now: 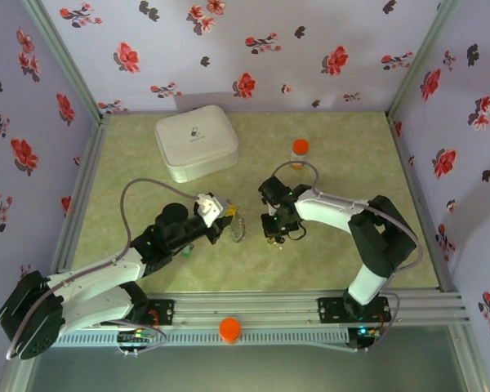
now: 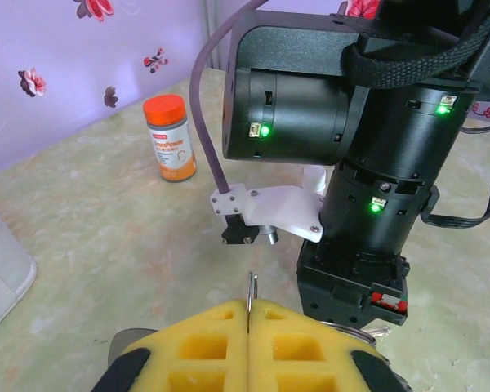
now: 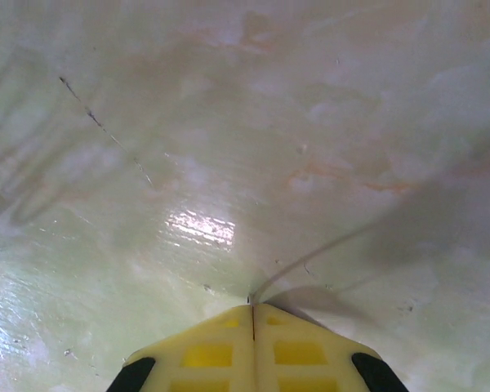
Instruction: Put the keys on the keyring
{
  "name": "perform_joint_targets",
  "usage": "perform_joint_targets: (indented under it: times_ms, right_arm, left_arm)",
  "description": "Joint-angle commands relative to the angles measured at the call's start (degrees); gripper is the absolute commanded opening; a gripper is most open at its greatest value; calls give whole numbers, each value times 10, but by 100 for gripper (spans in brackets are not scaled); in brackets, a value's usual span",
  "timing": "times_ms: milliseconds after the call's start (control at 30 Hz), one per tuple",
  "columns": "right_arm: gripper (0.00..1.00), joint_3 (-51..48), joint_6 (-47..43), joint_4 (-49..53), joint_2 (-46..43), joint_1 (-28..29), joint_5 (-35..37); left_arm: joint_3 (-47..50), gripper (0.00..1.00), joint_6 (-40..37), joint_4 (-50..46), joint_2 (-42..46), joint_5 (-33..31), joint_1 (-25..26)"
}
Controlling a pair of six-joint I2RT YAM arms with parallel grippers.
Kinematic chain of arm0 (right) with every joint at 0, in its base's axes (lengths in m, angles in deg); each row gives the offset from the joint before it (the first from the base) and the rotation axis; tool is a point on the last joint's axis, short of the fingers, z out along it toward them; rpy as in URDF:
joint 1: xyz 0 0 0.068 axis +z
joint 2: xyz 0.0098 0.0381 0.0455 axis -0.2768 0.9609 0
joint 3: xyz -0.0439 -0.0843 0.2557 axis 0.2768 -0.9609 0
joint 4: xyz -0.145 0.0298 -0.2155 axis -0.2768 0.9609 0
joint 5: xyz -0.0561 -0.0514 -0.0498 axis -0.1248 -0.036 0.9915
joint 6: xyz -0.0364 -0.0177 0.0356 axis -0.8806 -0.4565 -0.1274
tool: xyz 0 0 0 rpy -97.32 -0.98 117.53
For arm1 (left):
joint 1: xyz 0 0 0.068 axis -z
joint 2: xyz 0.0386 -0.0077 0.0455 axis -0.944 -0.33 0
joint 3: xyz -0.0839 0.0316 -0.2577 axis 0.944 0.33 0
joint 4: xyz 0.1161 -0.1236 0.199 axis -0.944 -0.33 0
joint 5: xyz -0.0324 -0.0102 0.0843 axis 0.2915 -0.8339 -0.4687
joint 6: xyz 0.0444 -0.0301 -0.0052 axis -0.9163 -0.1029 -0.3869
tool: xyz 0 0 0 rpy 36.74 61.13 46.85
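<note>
The table (image 1: 335, 261) is pale green and shiny, with purple flower walls (image 1: 310, 49) around it. The left gripper (image 2: 251, 309) has its yellow pads (image 2: 216, 347) pressed tight together, and a thin bit of metal sticks up between them. From above, the keyring (image 1: 238, 227) hangs right at those fingertips. I think the left fingers pinch the chain to hold it up, ready for a key.

The right gripper (image 3: 253, 312) is closed too. It points down, close to the table, just past the left fingertips. A thin grey line runs out from its tips, and I cannot tell if it is a key. The keys are too small to pick out.

Far beyond both pairs of fingers stands a pill bottle (image 2: 170, 139) with its orange cap on. A white case (image 1: 196, 142) lies shut. What is inside either one is hidden.
</note>
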Motion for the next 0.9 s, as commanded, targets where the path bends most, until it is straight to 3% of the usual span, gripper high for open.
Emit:
perform_joint_targets:
  times_ms: [0,233,467,667,867]
  right_arm:
    - [8,10,-11,11,15,2,0]
    - [13,14,-12,16,16,2,3]
    - [0,13,-13,21,-4,2,10]
    - [0,-14,-53,-8,-123,2,21]
    - [0,-57,-170,-92,-257,4,-56]
  left_arm:
    - [-12,0,-12,15,10,-9,4]
    - [-14,0,-12,14,10,-9,4]
    - [-14,0,-13,7,14,-8,4]
    - [-19,0,-11,-10,21,-9,4]
    - [-24,0,24,-3,21,6,7]
